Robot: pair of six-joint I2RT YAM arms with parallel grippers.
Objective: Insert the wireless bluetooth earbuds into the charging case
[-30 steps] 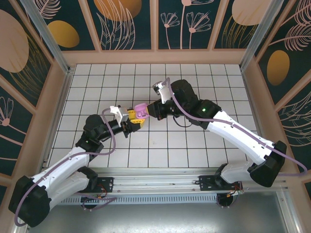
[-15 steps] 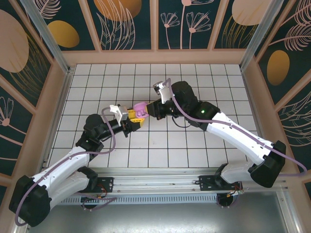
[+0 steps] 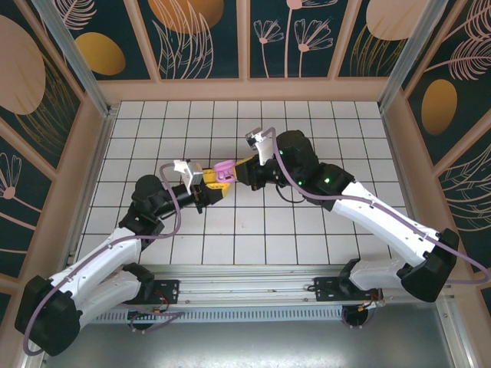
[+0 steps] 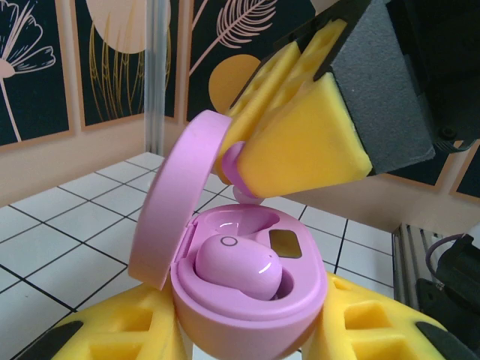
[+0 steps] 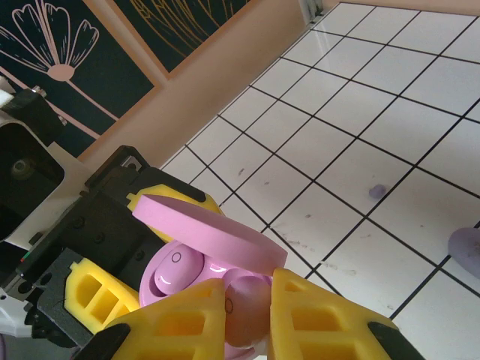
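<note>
Pink charging case (image 4: pixel 247 311), lid up, clamped between left fingers (image 4: pixel 135 330), one earbud (image 4: pixel 238 268) seated inside. Second earbud (image 4: pixel 232 161) pinched tight between right fingers (image 4: pixel 307 142), just above the vacant socket (image 4: pixel 244 219) beside the first. Insertion of this bud in hand; next, probably a straight descent into that socket, then release.

My bench is a white tiled floor (image 3: pixel 253 230) with dark grout lines, a few faint scuffs (image 5: pixel 241 172) on the tiles. Around it stand my dark panels (image 3: pixel 203 46), painted with pale flowers and orange discs in peach frames, with metal posts (image 3: pixel 74 57) at the corners. A metal rail (image 3: pixel 253 310) runs along the near edge
</note>
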